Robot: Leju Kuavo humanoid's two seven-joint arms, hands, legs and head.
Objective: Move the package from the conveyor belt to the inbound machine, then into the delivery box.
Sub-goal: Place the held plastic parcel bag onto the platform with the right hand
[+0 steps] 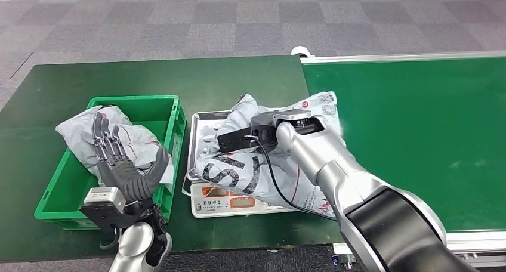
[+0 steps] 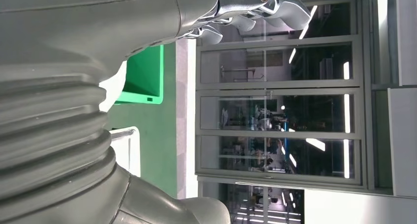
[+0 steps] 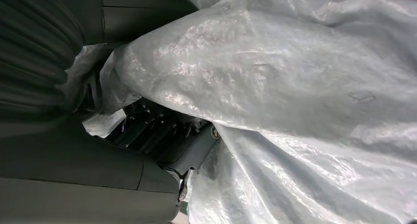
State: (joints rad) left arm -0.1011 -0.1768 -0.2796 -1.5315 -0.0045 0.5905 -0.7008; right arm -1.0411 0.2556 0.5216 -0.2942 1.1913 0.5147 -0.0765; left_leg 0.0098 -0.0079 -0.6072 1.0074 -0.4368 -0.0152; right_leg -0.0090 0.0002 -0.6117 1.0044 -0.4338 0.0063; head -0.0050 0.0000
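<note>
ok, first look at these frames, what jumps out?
The big grey plastic package sprawled over the metal scale tray at table centre, with the right hand dug into it; the right wrist view shows fingers buried under the crinkled film. Next, the bright green box on the left, already holding another grey bag, with the left hand hovering over it, fingers spread.
</note>
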